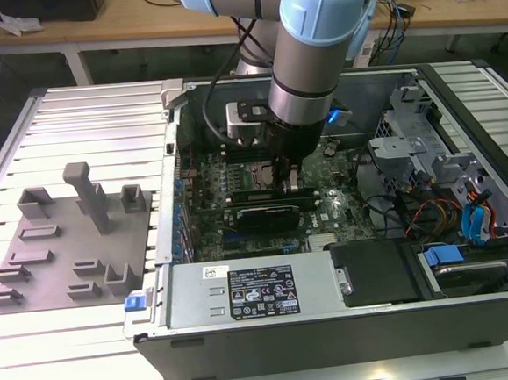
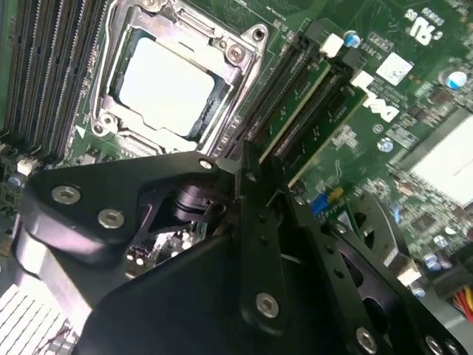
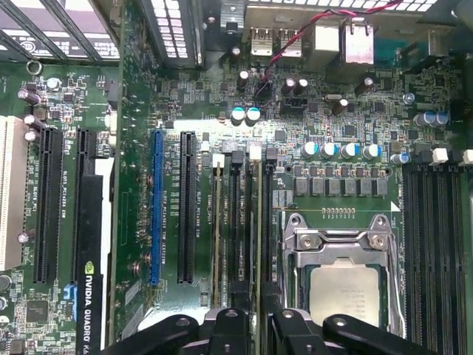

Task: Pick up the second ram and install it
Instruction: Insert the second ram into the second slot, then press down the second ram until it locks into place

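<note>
The second ram [image 2: 299, 103] is a thin green stick standing on edge in a slot one over from the processor socket [image 2: 166, 85]. In the first wrist view the second ram [image 3: 255, 244] runs straight into the narrow gap between my black fingers. My gripper [image 2: 260, 174] is slightly open around its near end, low over the motherboard. In the exterior view the gripper [image 1: 293, 185] reaches down inside the open computer case, just to that view's right of the socket [image 1: 253, 177]. Another green stick [image 2: 329, 122] sits two slots further from the socket.
A long black card [image 1: 269, 215] lies across the board just in front of the gripper. The power supply [image 1: 244, 292] and drive bays [image 1: 417, 133] crowd the case. A grey fixture plate [image 1: 65, 249] with upright posts rests on the slatted table at the exterior view's left.
</note>
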Tool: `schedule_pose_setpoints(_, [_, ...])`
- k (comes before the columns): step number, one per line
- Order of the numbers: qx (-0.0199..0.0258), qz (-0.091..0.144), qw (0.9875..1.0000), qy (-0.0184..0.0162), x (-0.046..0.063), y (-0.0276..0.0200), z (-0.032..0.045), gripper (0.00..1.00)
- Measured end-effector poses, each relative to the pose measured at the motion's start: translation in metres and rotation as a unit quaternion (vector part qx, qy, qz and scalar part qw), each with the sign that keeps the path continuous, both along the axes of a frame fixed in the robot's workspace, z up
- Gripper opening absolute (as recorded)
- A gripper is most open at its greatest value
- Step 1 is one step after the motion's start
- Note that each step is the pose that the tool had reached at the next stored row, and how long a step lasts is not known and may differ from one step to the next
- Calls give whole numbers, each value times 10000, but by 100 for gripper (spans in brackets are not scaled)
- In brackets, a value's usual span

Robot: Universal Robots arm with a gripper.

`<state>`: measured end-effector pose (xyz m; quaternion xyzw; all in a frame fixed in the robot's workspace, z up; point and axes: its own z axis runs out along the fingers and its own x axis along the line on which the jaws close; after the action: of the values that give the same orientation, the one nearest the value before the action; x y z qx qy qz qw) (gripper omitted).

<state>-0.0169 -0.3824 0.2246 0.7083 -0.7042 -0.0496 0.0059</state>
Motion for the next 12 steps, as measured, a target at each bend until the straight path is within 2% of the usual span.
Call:
schedule_pose_setpoints(1, [-3, 0, 10000, -1, 0, 20, 108, 19])
schedule_pose_setpoints(3, [-24, 0, 10000, -1, 0, 62, 275, 18])
schedule_pose_setpoints(4, [-29, 0, 10000, -1, 0, 74, 315, 11])
schedule_pose_setpoints(6, [-31, 0, 10000, -1, 1, 83, 349, 8])
schedule_pose_setpoints(12, [-32, 0, 10000, -1, 0, 83, 368, 8])
